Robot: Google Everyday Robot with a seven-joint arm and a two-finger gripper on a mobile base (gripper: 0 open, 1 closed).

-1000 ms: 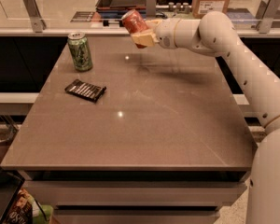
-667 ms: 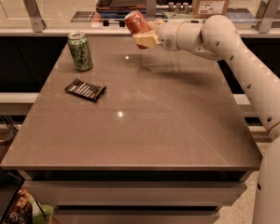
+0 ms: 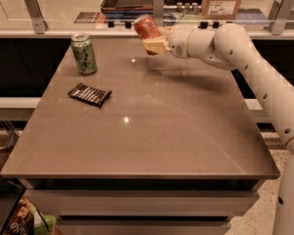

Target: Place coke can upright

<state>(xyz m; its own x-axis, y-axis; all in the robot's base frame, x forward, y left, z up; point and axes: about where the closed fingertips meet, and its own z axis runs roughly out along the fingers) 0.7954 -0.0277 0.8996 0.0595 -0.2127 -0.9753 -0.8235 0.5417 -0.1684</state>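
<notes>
While it grips the tilted coke can (image 3: 146, 27), the hand (image 3: 153, 42) hovers over the table (image 3: 186, 131).

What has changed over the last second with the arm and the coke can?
The gripper, still shut on the coke can, has shifted slightly right and a little down over the far part of the table. The can remains tilted and held off the surface. The green can and the black wrapped bar have not moved.
</notes>
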